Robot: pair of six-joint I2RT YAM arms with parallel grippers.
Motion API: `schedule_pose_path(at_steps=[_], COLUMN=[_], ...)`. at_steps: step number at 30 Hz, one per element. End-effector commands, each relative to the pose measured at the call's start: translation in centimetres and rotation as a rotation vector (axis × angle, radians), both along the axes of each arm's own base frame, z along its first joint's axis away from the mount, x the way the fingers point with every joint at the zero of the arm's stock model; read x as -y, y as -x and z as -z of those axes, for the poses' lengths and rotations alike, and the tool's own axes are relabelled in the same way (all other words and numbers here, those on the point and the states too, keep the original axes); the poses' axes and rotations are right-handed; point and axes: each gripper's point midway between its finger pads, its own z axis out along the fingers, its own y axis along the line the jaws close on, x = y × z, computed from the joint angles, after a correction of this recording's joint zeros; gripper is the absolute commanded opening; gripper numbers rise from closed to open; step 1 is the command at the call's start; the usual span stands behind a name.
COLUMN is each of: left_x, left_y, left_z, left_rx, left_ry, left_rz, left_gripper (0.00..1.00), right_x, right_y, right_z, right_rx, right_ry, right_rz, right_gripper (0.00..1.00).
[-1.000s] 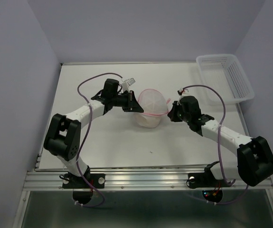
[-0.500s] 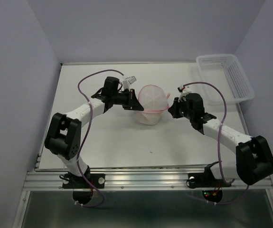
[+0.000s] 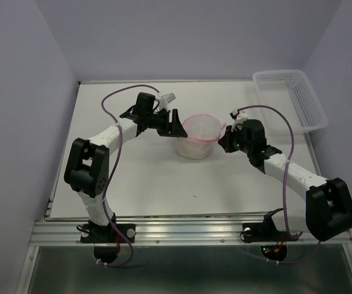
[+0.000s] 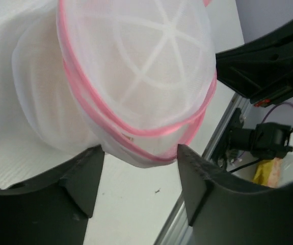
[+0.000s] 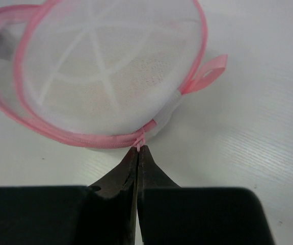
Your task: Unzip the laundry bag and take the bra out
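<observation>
The laundry bag (image 3: 198,136), a round white mesh pouch with pink zipper rims, sits mid-table between both arms. My left gripper (image 3: 174,122) is open at its left side, its fingers (image 4: 80,176) spread just short of the bag (image 4: 136,76) and touching nothing. My right gripper (image 3: 224,136) is shut at the bag's right side. In the right wrist view its tips (image 5: 138,149) pinch the pink zipper pull at the rim of the bag (image 5: 110,76). The bra shows only as a faint beige tint (image 5: 85,104) through the mesh.
A white plastic lattice basket (image 3: 292,98) stands at the table's back right corner. A pink hanging loop (image 5: 210,71) sticks out from the bag's right side. The table's metal front rail (image 3: 188,229) runs along the near edge.
My left gripper has opened and let go of the bag's left edge. The raised upper half of the bag has settled lower. My right gripper stays shut on the zipper pull.
</observation>
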Motion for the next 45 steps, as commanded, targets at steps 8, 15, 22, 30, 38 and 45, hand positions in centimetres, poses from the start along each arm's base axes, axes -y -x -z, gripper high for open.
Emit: schedule_pose_path(at_steps=[8,15,22,30,38,45], left_x=[-0.2,-0.5,-0.1,0.8,0.4,0.1], left_y=[-0.9,0.6,-0.4,-0.5,0.0,-3.2], left_z=[-0.9,-0.5,0.3,-0.2,-2.9,-1.1], left_rx=[-0.034,-0.075,-0.104,-0.117,-0.07,-0.08], left_ry=[0.034,0.082,0.09,0.149,0.183,0.077], left_rz=[-0.06,-0.09,-0.109,-0.065,-0.078,-0.181], left_gripper=[0.91,0.87,0.76,0.68,0.72,0.73], right_x=[-2.9,-2.2,-2.4,-2.2,-1.2,-1.2], right_y=[3.5,3.8,4.1,4.5,4.2,4.4], right_z=[-0.9,0.5,0.2,0.9,1.7,1.7], right_rx=[-0.03,-0.078,-0.07,-0.089,-0.094,-0.091], right_ry=[-0.114,-0.104,-0.109,-0.096,-0.033,-0.027], right_rz=[-0.089,-0.036,-0.062,-0.061,-0.033,-0.044], right_gripper=[0.01,0.01,0.01,0.01,0.01,0.01])
